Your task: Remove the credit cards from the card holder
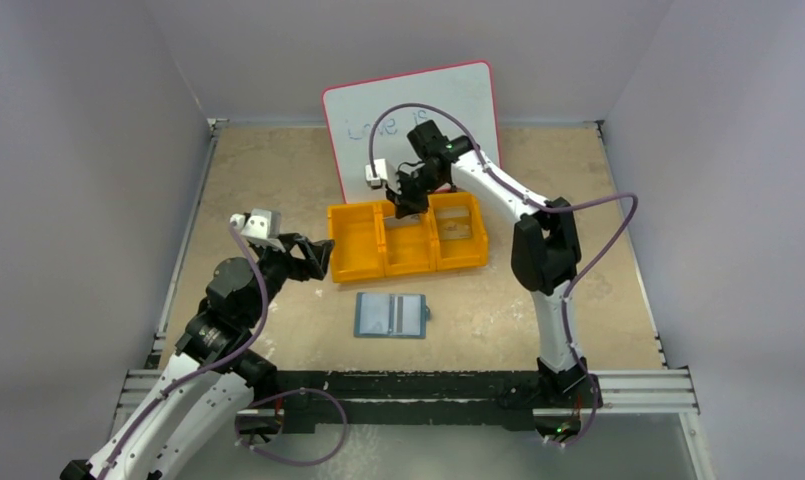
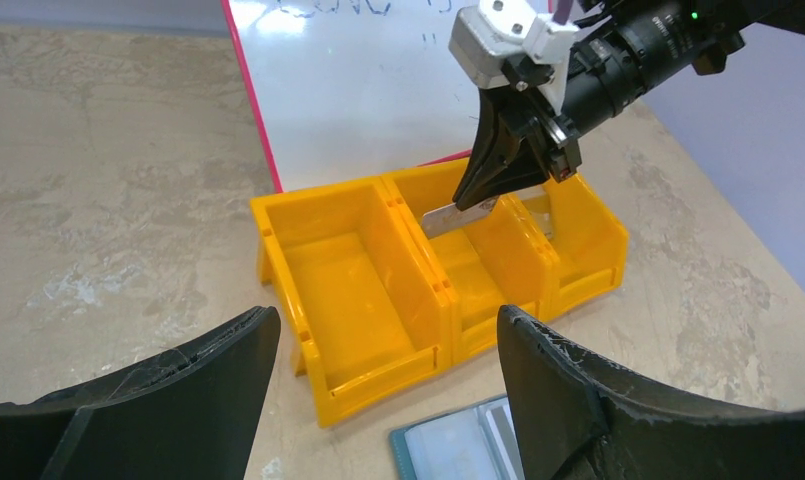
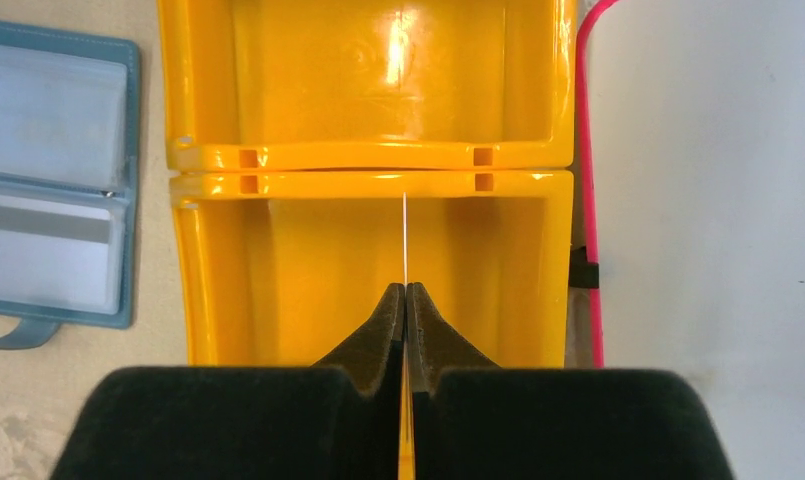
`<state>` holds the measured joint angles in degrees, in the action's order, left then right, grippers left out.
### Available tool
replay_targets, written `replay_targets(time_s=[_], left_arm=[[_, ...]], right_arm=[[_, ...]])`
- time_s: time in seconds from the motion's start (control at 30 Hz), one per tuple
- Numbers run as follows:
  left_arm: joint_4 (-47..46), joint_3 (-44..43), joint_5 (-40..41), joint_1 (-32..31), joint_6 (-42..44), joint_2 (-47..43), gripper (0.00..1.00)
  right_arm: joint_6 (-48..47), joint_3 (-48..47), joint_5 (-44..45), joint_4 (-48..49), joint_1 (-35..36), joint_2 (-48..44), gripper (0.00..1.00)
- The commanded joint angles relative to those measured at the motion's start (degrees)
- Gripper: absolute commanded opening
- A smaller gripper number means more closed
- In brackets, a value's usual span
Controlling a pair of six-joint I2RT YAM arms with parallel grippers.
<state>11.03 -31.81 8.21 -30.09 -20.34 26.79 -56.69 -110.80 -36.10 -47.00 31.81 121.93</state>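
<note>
walls (image 1: 68,150): plain pale lilac-grey, three sides | tabletop (image 1: 268,170): mottled beige | back: pink-rimmed whiteboard (image 1: 458,100) at back wall | near edge: metal rail (image 1: 648,385) | light: even

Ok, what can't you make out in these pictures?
- Right wrist view: face of the card, held edge-on in the right gripper.
- Top view: writing on the whiteboard, small and partly behind the right arm.
- Left wrist view: most of the card holder, cut by the bottom edge and a finger of the left gripper.
</note>
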Motion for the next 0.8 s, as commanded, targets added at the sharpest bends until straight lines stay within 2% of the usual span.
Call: replay_targets(time_s=[0.0,0.43,0.77], left_arm=[[-1.4,-2.6,0.6,-0.1,1.0,0.0,0.80],[-1.2,-2.7,0.6,-0.1,1.0,0.2,0.80],[-1.2,-2.6,1.2,-0.1,1.1,0.3,0.80]], right_arm=[[-0.5,1.3,-0.5,3.8,-0.4,0.5,0.00],[2.5,3.4,1.5,11.2,-2.0,2.3,0.00],[4.3,4.7,-0.6,15.8,-3.1,3.5,0.00]])
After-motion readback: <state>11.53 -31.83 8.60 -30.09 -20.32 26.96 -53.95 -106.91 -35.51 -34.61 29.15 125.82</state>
